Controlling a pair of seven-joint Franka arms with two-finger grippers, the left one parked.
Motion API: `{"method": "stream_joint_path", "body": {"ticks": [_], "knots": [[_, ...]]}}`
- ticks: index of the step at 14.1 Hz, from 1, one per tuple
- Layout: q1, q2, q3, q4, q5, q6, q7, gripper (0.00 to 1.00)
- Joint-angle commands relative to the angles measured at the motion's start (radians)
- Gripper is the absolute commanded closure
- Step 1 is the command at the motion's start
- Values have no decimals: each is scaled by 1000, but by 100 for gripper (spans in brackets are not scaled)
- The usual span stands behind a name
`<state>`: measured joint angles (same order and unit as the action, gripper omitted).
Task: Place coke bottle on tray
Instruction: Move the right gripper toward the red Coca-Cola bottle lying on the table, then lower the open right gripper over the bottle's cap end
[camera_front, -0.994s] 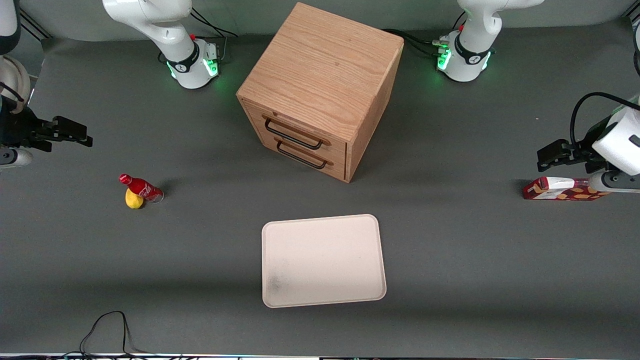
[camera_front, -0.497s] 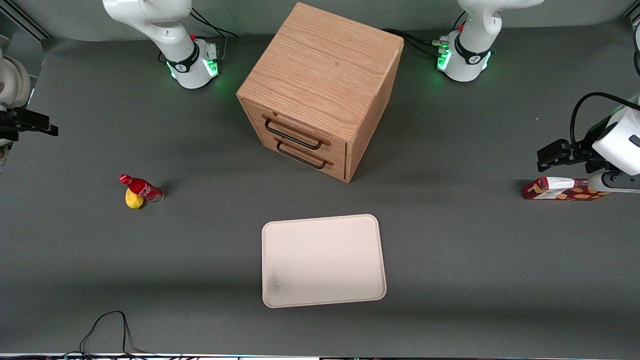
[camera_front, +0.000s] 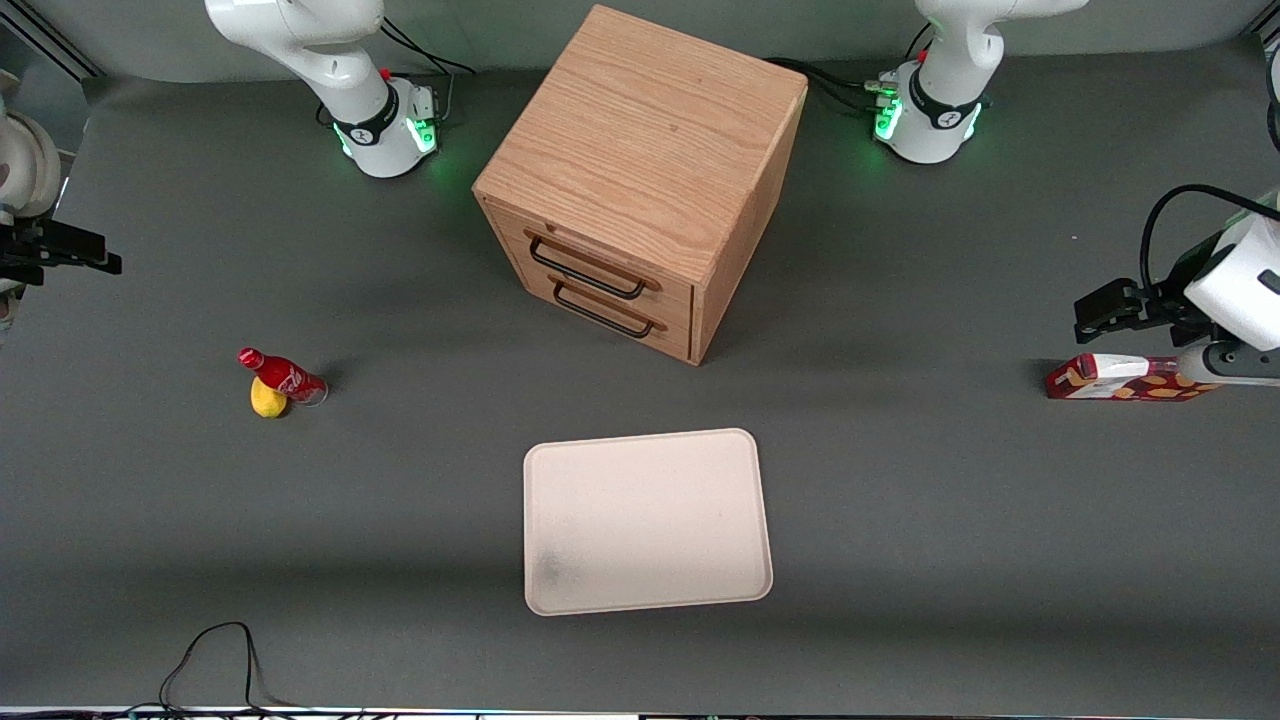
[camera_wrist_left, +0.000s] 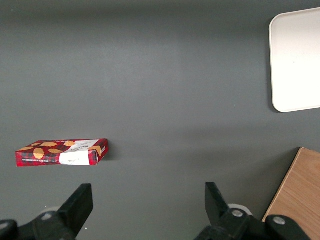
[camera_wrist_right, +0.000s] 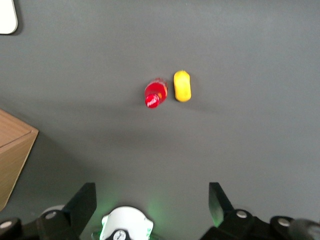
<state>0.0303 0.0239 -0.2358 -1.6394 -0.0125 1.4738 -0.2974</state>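
Note:
The coke bottle (camera_front: 283, 376) is small and red with a red cap, and it stands on the grey table close beside a yellow lemon (camera_front: 266, 400). From the right wrist view I look down on the coke bottle (camera_wrist_right: 155, 93) with the lemon (camera_wrist_right: 182, 86) beside it. My gripper (camera_front: 75, 250) hangs high over the working arm's end of the table, farther from the front camera than the bottle. The gripper (camera_wrist_right: 151, 197) is open with nothing between its fingers. The pale beige tray (camera_front: 648, 520) lies flat near the table's front, bare apart from a faint grey smudge.
A wooden two-drawer cabinet (camera_front: 640, 180) stands at mid-table with both drawers shut. A red patterned carton (camera_front: 1120, 378) lies toward the parked arm's end. The working arm's base (camera_front: 385, 130) glows green. A black cable (camera_front: 215, 660) loops at the table's front edge.
My gripper has pulled away from the bottle toward the working arm's end of the table and is still moving. Bottle, lemon and tray have not moved.

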Motion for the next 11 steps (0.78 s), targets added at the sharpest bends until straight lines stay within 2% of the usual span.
{"method": "stream_joint_path", "body": {"ticks": [1,5,11], "knots": [[17,-65,4,-178,-26,152,1,0],[31,-75,6,-359,-26,343,21,1],[42,-61,6,-543,-26,604,20,1]]}}
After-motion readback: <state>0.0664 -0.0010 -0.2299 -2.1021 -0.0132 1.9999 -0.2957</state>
